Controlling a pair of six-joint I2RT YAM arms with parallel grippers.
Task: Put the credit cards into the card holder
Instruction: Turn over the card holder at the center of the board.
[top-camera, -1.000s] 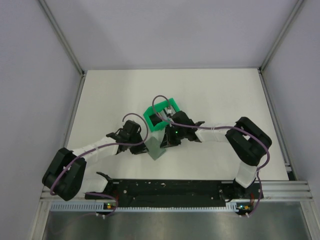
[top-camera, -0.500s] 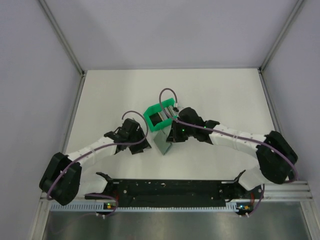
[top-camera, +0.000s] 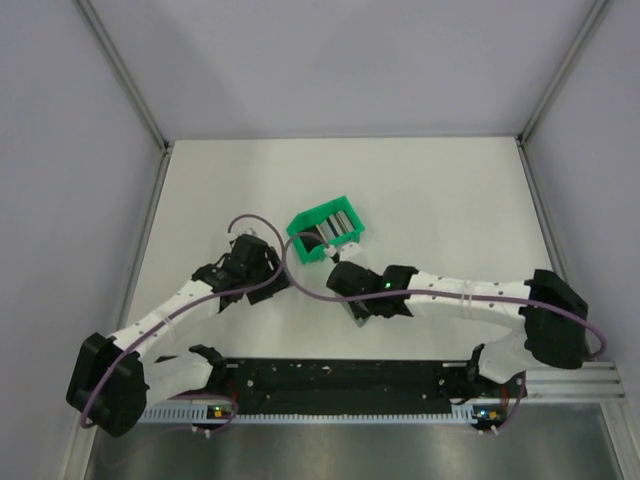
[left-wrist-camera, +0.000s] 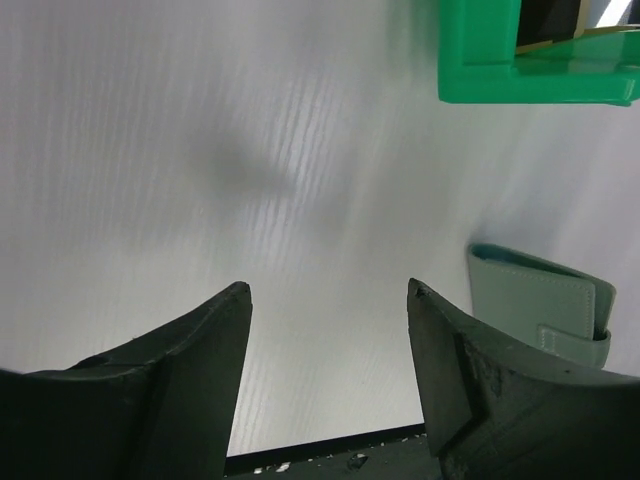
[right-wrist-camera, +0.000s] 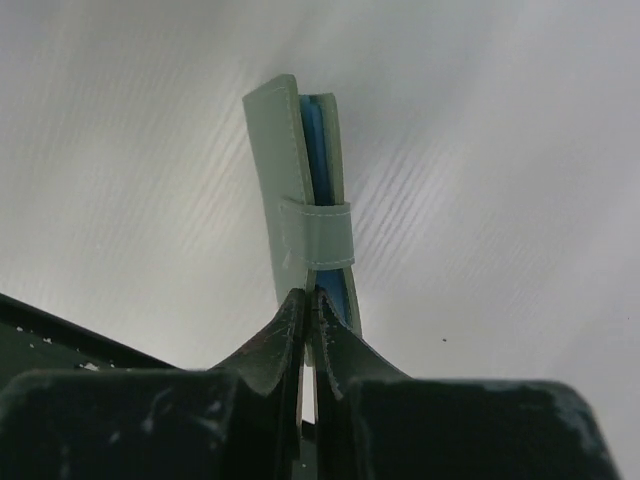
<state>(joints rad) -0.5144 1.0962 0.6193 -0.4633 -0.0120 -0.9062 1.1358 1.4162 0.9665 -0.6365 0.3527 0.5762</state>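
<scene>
The right gripper (right-wrist-camera: 308, 303) pinches one flap of the card holder (right-wrist-camera: 285, 170). The left gripper (left-wrist-camera: 328, 290) hangs with its jaws spread, empty.

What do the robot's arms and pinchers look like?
The left arm and right arm are white tubes with chunky black joints. Thin purple cables loop along them, and a tiny green light glows on the right one. The left gripper and right gripper are black, each with two flat, scuffed fingers.
</scene>
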